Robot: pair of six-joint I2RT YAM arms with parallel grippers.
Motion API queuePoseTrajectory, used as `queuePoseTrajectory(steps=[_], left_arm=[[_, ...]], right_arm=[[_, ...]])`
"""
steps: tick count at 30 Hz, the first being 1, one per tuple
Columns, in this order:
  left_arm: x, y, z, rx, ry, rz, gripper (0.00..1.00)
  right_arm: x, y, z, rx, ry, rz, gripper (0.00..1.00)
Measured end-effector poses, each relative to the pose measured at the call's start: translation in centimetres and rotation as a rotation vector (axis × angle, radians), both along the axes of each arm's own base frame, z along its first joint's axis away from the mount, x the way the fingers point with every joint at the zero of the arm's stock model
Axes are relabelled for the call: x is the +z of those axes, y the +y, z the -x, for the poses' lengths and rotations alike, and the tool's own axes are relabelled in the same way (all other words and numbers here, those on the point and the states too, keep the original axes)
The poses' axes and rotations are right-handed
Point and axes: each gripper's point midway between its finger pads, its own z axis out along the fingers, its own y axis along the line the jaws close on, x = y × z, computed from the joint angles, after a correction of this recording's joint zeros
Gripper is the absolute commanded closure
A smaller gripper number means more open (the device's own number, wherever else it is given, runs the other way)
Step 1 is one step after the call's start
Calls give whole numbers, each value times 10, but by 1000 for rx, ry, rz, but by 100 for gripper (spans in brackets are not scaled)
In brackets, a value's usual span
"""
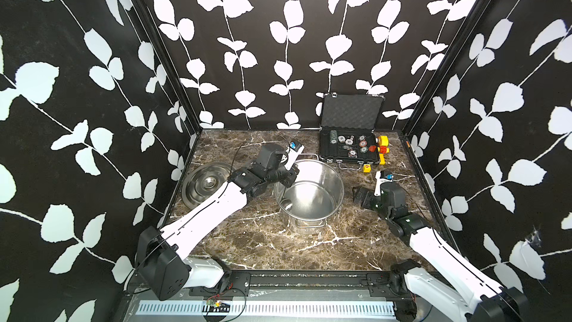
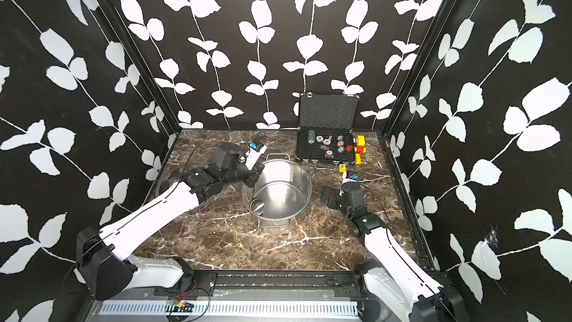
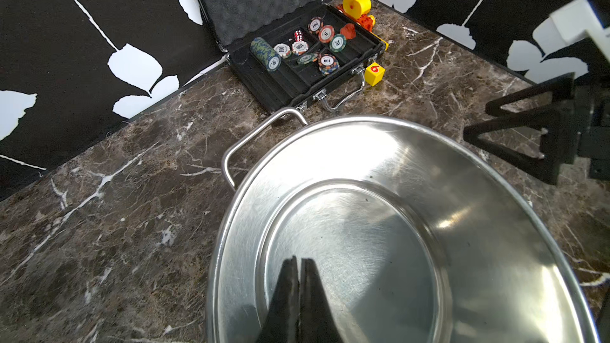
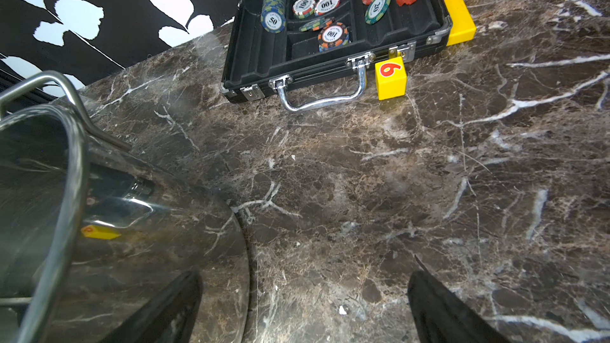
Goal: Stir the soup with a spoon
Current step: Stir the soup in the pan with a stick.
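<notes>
The soup is a large shiny steel pot (image 1: pixel 322 178) (image 2: pixel 288 178) standing mid-table; no liquid shows in it. The spoon, a steel ladle, has its round bowl (image 1: pixel 286 204) (image 2: pixel 258 206) on the pot's floor by the left wall, and its thin handle rises straight up. My left gripper (image 1: pixel 286 179) (image 2: pixel 252 180) reaches over the pot's left rim and is shut on that handle. In the left wrist view the black fingers (image 3: pixel 287 292) meet over the pot (image 3: pixel 363 146), with a thin pale strip between them. My right gripper (image 1: pixel 359 195) (image 4: pixel 303 288) is open, low over the marble just right of the pot (image 4: pixel 39 176).
The flat steel lid (image 1: pixel 205 184) lies left of the pot, partly under my left arm. An open black case of poker chips (image 1: pixel 349 147) (image 3: pixel 297 57) (image 4: pixel 330 28) stands at the back right. A yellow cube marked 6 (image 1: pixel 366 167) (image 4: pixel 390 77) and toy blocks (image 1: pixel 383 147) lie beside it.
</notes>
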Motion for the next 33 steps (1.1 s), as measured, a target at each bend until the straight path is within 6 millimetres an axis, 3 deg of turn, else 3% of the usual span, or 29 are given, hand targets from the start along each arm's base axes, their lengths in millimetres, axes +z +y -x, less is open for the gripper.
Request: queuePoseTrajectory(steps=[4, 7, 14, 19, 25, 29, 33], left_arm=[[2, 6, -31, 56, -13, 13, 100], [3, -2, -52, 62, -25, 29, 100], [5, -45, -84, -35, -31, 89, 100], [4, -75, -92, -108, -5, 148, 100], [12, -121, -72, -228, 0, 183, 100], [20, -157, -36, -342, -4, 189, 100], [13, -180, 1, -433, 16, 177, 100]], right_arm=[[4, 0, 0, 0, -12, -4, 1], [7, -1, 1, -2, -24, -6, 1], [12, -5, 2, -19, -41, -1, 1], [11, -5, 3, -20, -38, 2, 1], [9, -5, 2, -21, -32, 4, 1], [9, -5, 2, -21, -29, 5, 1], [8, -6, 2, -22, -28, 6, 1]])
